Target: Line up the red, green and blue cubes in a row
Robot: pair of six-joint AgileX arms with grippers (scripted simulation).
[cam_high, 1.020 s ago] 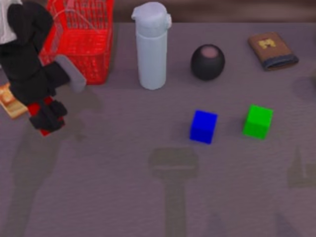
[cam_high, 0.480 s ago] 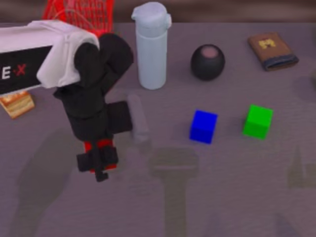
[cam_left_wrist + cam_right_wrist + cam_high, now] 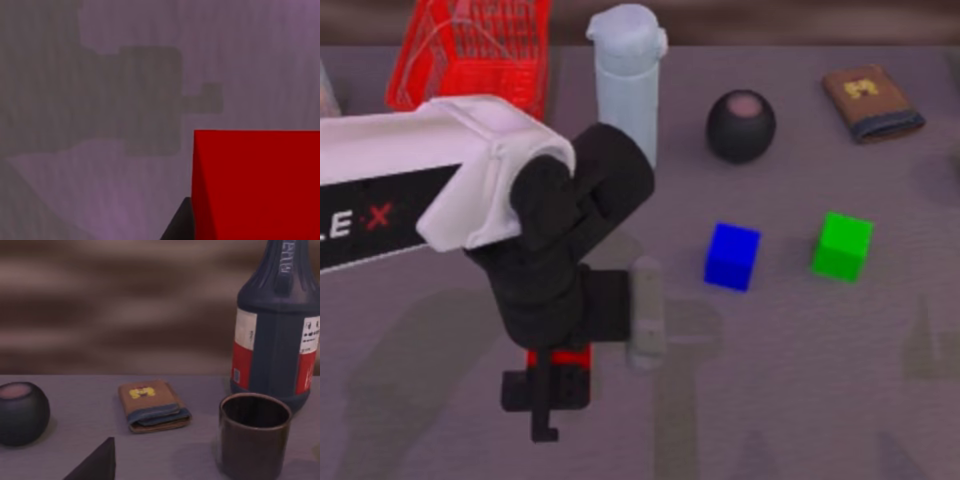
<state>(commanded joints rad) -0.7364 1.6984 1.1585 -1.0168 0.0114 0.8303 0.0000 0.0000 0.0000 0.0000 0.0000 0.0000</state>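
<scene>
My left gripper point(image 3: 556, 388) hangs over the table's front left-of-middle, shut on the red cube point(image 3: 558, 358). In the left wrist view the red cube point(image 3: 255, 185) fills the corner beside one dark finger point(image 3: 182, 225), above bare table. The blue cube point(image 3: 732, 256) rests on the table to the right of middle, with the green cube point(image 3: 842, 246) a cube's width further right, both apart from the left gripper. My right arm is out of the top view; its wrist view shows one dark finger point(image 3: 100, 465) with nothing against it.
At the back stand a red mesh basket point(image 3: 470, 60), a white bottle point(image 3: 628, 90), a black round object point(image 3: 741, 125) and a brown wallet point(image 3: 872, 102). The right wrist view shows a dark bottle point(image 3: 280, 325) and a brown cup point(image 3: 255, 435).
The left arm has carried the red cube from the far left by the basket rightward and toward the table's front. The blue and green cubes have not moved.
</scene>
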